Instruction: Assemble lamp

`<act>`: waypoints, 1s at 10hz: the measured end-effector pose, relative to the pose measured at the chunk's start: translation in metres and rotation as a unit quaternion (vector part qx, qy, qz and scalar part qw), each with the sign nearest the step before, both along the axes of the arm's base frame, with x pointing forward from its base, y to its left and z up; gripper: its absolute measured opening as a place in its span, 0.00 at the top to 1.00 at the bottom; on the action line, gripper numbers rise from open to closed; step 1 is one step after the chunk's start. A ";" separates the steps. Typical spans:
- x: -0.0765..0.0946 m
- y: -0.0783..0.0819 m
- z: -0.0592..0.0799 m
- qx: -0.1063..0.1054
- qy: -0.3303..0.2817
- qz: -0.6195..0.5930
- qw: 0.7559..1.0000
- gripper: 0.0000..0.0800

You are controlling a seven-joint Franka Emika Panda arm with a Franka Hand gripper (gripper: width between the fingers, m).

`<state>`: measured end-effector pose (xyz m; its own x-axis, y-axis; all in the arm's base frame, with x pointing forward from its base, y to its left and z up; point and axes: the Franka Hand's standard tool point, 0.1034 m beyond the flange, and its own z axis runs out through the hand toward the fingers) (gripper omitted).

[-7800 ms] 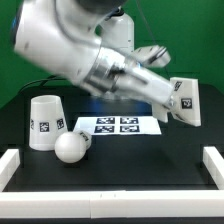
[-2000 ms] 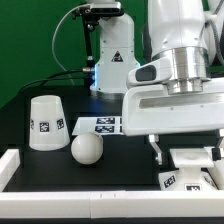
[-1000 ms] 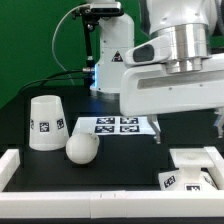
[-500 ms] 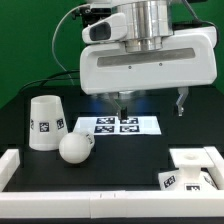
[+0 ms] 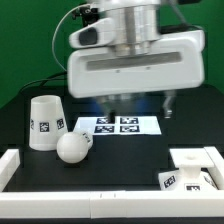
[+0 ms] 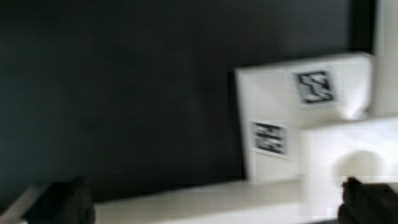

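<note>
The lamp lies in three loose white parts, one of each, on the black table. Nearest, at the exterior view's right front, sits the single angular base block. The wrist view shows two square tags on two faces of it. Further back, on the exterior view's left, rests the one smooth ball bulb, just beside the one cone shade, which stands wide end down, a tag facing us. Behind them lies the marker board with four tags. Above it hangs the gripper, fingers spread wide and holding nothing. Two seconds ago it was low over the base block. It has since risen and swung away, and the bulb has rolled slightly toward the shade.
</note>
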<state>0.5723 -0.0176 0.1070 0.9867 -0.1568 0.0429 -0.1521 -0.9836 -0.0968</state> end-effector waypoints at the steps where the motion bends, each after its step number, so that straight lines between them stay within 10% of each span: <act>1: -0.005 -0.020 -0.002 0.004 0.018 -0.018 1.000 0.13; 3: -0.005 -0.055 -0.011 0.013 0.050 -0.044 0.998 0.13; 10: -0.019 -0.079 -0.029 0.044 0.124 -0.026 0.991 0.13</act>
